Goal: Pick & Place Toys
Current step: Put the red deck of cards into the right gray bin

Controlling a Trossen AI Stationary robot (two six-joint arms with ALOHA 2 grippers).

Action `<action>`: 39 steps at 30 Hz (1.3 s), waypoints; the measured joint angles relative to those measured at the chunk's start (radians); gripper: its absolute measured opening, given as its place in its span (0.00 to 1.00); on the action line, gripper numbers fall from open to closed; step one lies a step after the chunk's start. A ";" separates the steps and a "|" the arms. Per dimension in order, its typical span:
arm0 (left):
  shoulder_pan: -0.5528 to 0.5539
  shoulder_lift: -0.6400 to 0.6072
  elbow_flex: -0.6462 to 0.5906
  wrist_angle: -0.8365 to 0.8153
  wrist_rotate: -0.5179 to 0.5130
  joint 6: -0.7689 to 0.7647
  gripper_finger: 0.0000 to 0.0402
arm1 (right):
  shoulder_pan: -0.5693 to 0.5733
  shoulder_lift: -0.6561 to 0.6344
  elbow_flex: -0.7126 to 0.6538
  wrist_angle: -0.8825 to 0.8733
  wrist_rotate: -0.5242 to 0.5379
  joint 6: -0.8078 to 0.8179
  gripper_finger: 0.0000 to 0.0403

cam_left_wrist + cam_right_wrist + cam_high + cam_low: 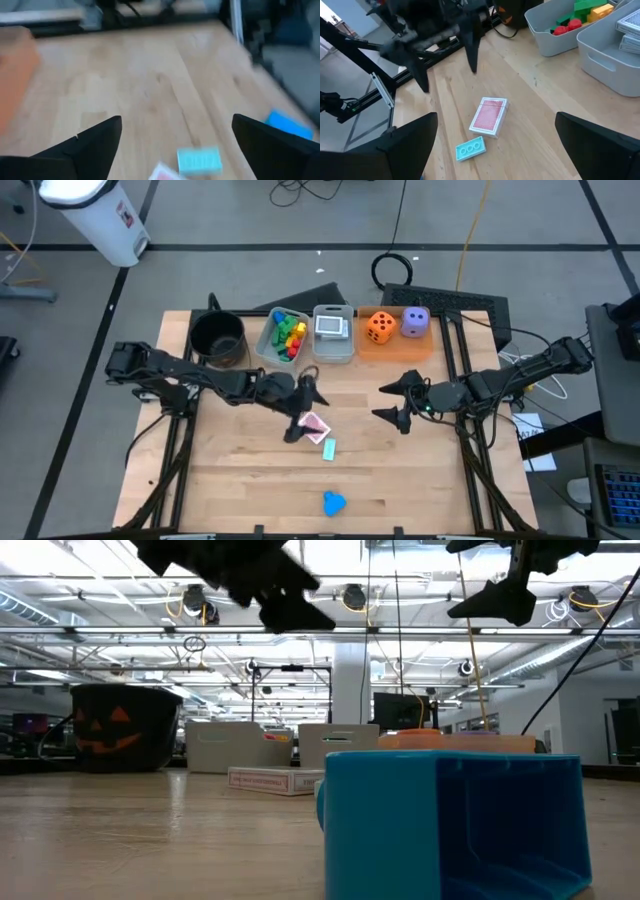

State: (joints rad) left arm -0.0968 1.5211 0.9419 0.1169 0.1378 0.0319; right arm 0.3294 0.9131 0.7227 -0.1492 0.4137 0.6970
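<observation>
Still, the task looks only partly done, and I go from the near edge of the table to the far edge. Nearest lies a blue block (333, 502), alone and well apart from both arms; in the low view it fills the foreground and shows a hollow, open side. A little farther, near the middle, lie a small light-blue block (470, 148) with round studs on top and, just beside it, a pack of playing cards (490, 116) with a red patterned back, flat on the wood. These three toys are not yet in any container, so I judge they remain to be picked. The left gripper (303, 408) hangs well above the cards with its jaws spread wide and nothing between them. The right gripper (397, 401) waits to the side over the bare table, its jaws also spread and empty. At the far edge the finished part shows: a clear bin (268, 348) holds green, red and yellow blocks (289, 333), the next bin (333, 352) holds playing cards (331, 326), and the orange tray (395, 347) carries an orange die (379, 326) and a purple die (415, 322), both with dark dots. A black pot (217, 338) stands beside the bins.
</observation>
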 joint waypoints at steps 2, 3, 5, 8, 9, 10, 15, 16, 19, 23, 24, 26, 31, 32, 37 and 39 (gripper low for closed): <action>-0.008 0.019 0.003 -0.049 0.023 0.081 0.98 | 0.000 0.000 0.000 -0.002 0.000 0.005 0.98; -0.011 0.027 0.014 -0.089 0.026 0.112 0.99 | 0.000 0.000 0.000 -0.007 0.000 0.007 0.98; -0.017 0.054 0.039 -0.150 0.027 0.169 0.99 | 0.000 0.000 0.000 -0.011 0.000 0.018 0.98; -0.017 0.102 0.092 -0.185 0.023 0.236 0.99 | 0.000 0.001 0.001 -0.026 0.000 0.025 0.98; -0.016 0.121 0.114 -0.197 0.022 0.253 0.99 | 0.000 0.003 0.001 -0.024 0.000 0.025 0.98; -0.014 0.146 0.138 -0.205 0.021 0.271 0.99 | 0.000 0.004 0.001 -0.025 0.000 0.025 0.98; 0.000 0.272 0.248 -0.388 0.019 0.319 0.99 | 0.000 0.009 0.001 -0.034 -0.001 0.033 0.98; 0.002 0.295 0.265 -0.437 0.019 0.328 0.99 | 0.000 0.009 0.001 -0.034 -0.002 0.037 0.98; 0.005 0.340 0.294 -0.545 0.019 0.340 0.99 | 0.000 0.009 0.001 -0.058 -0.002 0.051 0.98; 0.005 0.354 0.296 -0.580 0.013 0.368 0.99 | 0.000 0.009 0.001 -0.066 -0.023 0.051 0.98; 0.002 0.354 0.296 -0.582 0.001 0.389 0.99 | 0.000 0.010 0.001 -0.065 -0.023 0.051 0.98; -0.003 0.354 0.294 -0.581 -0.018 0.452 0.99 | 0.000 0.010 0.001 -0.070 -0.024 0.051 0.98; -0.005 0.365 0.292 -0.572 -0.043 0.599 0.99 | 0.000 0.010 0.001 -0.069 -0.024 0.051 0.98; -0.005 0.373 0.292 -0.567 -0.043 0.604 0.99 | 0.000 0.010 0.001 -0.069 -0.024 0.051 0.98; -0.002 0.426 0.291 -0.557 -0.044 0.593 0.99 | 0.000 0.010 0.001 -0.076 -0.024 0.081 0.98; -0.001 0.440 0.292 -0.557 -0.041 0.584 0.99 | 0.003 0.010 0.001 -0.073 -0.025 0.088 0.98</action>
State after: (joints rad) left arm -0.0982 1.9609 1.2338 -0.4403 0.0972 0.6162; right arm 0.3324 0.9226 0.7235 -0.2222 0.3889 0.7847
